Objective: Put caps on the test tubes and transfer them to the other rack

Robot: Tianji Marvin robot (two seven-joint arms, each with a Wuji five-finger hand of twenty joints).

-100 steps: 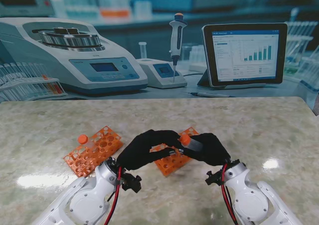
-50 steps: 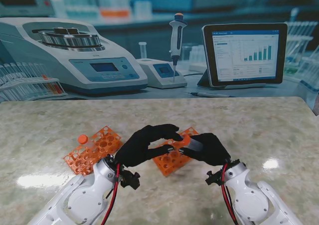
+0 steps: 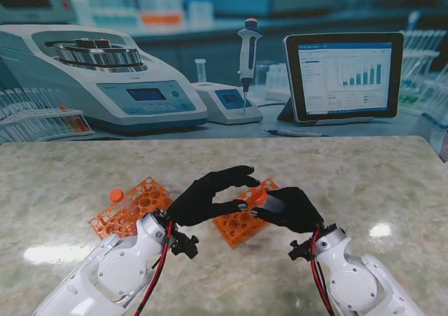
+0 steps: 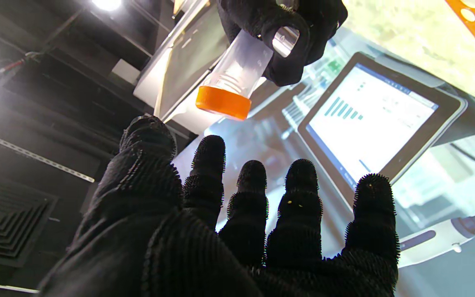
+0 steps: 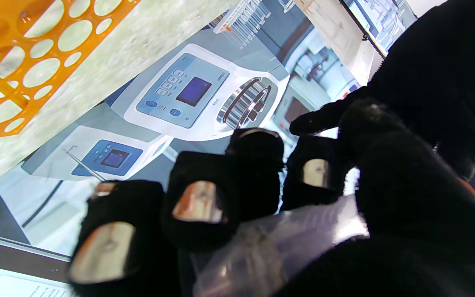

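Note:
My right hand (image 3: 292, 209) is shut on a clear test tube (image 3: 269, 202), held above the table with its orange cap (image 3: 259, 195) pointing towards my left hand (image 3: 210, 198). The left hand is open, fingers spread, just short of the cap and holding nothing. In the left wrist view the capped tube (image 4: 237, 70) sits in the right hand (image 4: 299, 45) beyond my spread left fingers (image 4: 252, 194). The right wrist view shows my fingers (image 5: 198, 202) curled round the tube (image 5: 278, 247). One orange rack (image 3: 238, 226) lies under the hands. A second rack (image 3: 136, 207) to the left holds a capped tube (image 3: 116, 195).
Behind the table's far edge a backdrop shows a centrifuge (image 3: 105, 78), a small device (image 3: 224, 102), a pipette (image 3: 248, 57) and a tablet (image 3: 343, 74). Bare marble table (image 3: 364, 176) stretches to the right and far side of the racks.
My left hand has spread its fingers wider and drawn back a little to the left. The right hand and tube have stayed put.

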